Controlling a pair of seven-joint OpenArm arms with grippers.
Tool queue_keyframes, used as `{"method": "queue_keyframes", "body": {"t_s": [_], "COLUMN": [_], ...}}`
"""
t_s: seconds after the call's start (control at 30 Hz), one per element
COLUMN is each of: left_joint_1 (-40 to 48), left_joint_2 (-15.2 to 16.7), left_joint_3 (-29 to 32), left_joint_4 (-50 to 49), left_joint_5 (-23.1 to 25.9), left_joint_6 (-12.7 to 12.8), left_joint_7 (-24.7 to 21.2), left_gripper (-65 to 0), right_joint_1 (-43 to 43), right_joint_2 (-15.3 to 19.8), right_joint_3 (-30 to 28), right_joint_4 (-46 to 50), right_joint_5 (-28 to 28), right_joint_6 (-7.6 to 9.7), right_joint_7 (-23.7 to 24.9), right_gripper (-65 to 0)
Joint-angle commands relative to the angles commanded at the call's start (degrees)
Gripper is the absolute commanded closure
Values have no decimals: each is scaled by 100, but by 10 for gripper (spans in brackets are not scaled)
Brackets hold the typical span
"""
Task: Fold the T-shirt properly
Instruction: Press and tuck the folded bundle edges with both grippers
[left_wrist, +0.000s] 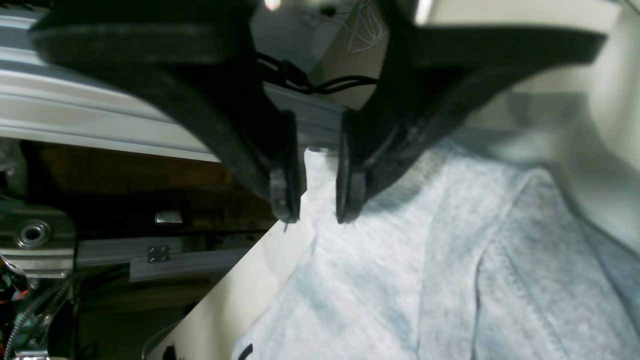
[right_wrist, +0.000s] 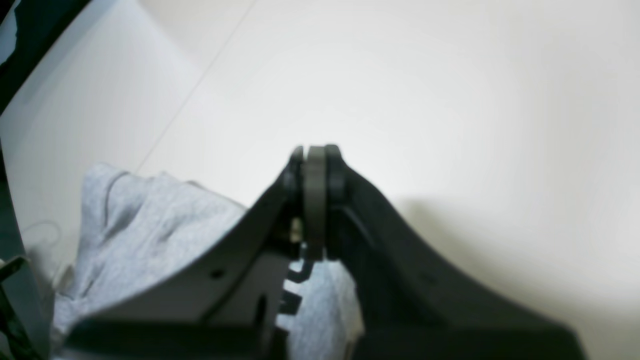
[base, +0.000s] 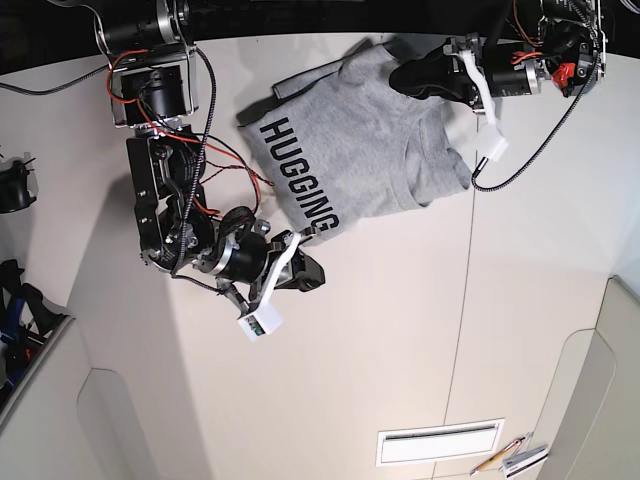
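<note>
Looking across the worktop (base: 400, 330), I see the T-shirt (base: 370, 140) bunched far-side, left gripper (left_wrist: 317, 217) slightly parted over its far-right edge, right gripper (right_wrist: 315, 155) pinched closed (seemingly empty) near its lower corner.

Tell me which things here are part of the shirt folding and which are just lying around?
Part of the job:
- T-shirt, grey, lettering up
- left gripper, over the shirt
- right gripper, at the shirt's near edge

Just lying about:
- pencils at the table's corner
- white vent plate
</note>
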Motion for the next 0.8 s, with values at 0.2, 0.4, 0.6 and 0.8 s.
{"method": "queue_keyframes", "body": {"t_s": [0.2,0.4,0.6,0.8], "left_joint_1": [2,2,-33,-398], "left_joint_2": [2,162,251,251], "left_joint_3": [0,0,7,7], "left_joint_4": [-2,-9,-199,-673], "left_joint_5": [791,866,1351,1436], "left_joint_6": [0,0,0,0], "left_joint_7": [-678,-706,-835,-881], "left_gripper": [-133,-133,-133,-133], "right_joint_1": [2,2,-52,-131], "right_joint_2": [-2,-31,-26,-28], "right_joint_3": [-328,-468,-468,-468], "right_joint_4": [-632,-876,-876,-876], "right_joint_5": [-2,0,-39,-39], "right_joint_6": [2,44,44,42], "right_joint_7": [293,409,424,398], "right_gripper": [0,0,0,0]}}
